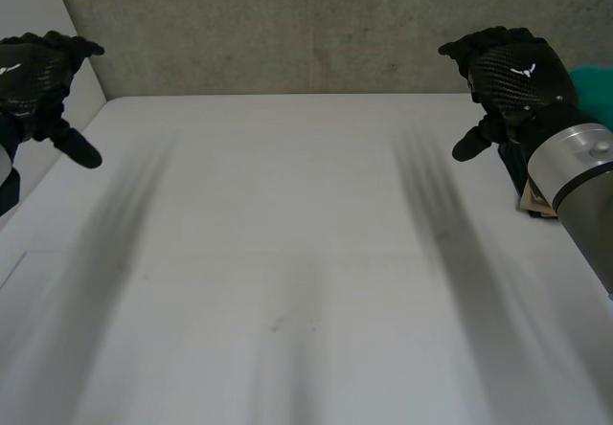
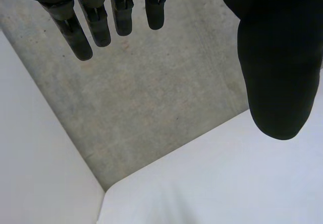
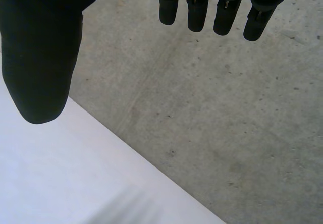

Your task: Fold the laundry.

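Observation:
My left hand (image 1: 34, 76) hovers above the table's far left corner, fingers straight and thumb out, holding nothing. In its wrist view the left hand's fingers (image 2: 101, 17) and thumb (image 2: 277, 67) point at the concrete wall. My right hand (image 1: 512, 76) hovers above the far right side of the white table (image 1: 306, 253), also open and empty; its fingers (image 3: 217, 7) and thumb (image 3: 40, 57) hang over the table's far edge. A bit of green cloth (image 1: 596, 90) shows beyond the right arm, past the table's right edge.
A grey concrete wall (image 1: 306, 23) stands right behind the table's far edge. A white side panel (image 1: 38, 13) rises at the far left. A tan object (image 1: 536, 200) sits by the right arm at the table's right edge.

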`<state>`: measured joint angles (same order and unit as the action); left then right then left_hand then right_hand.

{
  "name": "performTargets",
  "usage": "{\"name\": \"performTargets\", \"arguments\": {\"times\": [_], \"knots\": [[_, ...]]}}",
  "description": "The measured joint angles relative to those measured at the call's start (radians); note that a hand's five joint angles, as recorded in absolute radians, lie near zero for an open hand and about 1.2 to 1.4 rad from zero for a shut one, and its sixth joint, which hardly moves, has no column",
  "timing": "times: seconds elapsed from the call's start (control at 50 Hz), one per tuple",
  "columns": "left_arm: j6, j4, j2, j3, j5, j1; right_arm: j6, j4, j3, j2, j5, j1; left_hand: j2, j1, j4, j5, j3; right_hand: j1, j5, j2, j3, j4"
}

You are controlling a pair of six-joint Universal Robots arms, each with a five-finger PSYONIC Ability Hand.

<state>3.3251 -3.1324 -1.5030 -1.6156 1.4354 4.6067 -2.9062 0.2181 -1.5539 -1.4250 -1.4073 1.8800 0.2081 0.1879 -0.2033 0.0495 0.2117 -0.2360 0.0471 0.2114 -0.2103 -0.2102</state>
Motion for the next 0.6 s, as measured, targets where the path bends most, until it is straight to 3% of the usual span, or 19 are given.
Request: {"name": "performTargets", "arguments": {"times": [0.22, 0.32, 0.46, 0.52, 0.6], "knots": [[0.005, -0.014, 0.035, 0.017, -0.021, -0.011, 0.006, 0.031, -0.006, 0.000, -0.025, -0.012, 0.000, 0.000, 0.000, 0.000, 0.000, 0.000, 0.000, 0.000, 0.000, 0.000], [0.032, -0.037, -0.020, 0.076, -0.012, -0.025, 0.009, 0.032, -0.009, 0.000, -0.026, -0.017, 0.000, 0.000, 0.000, 0.000, 0.000, 0.000, 0.000, 0.000, 0.000, 0.000], [0.176, -0.042, -0.272, 0.247, 0.097, 0.002, 0.012, 0.030, -0.012, 0.000, -0.024, -0.020, 0.000, 0.000, 0.000, 0.000, 0.000, 0.000, 0.000, 0.000, 0.000, 0.000], [0.329, -0.035, -0.468, 0.359, 0.186, 0.081, 0.015, 0.030, -0.012, 0.003, -0.024, -0.020, 0.000, 0.000, 0.000, 0.000, 0.000, 0.000, 0.000, 0.000, 0.000, 0.000], [0.487, -0.030, -0.664, 0.443, 0.230, 0.168, 0.017, 0.031, -0.012, 0.016, -0.024, -0.020, 0.000, 0.000, 0.000, 0.000, 0.000, 0.000, 0.000, 0.000, 0.000, 0.000]]}}
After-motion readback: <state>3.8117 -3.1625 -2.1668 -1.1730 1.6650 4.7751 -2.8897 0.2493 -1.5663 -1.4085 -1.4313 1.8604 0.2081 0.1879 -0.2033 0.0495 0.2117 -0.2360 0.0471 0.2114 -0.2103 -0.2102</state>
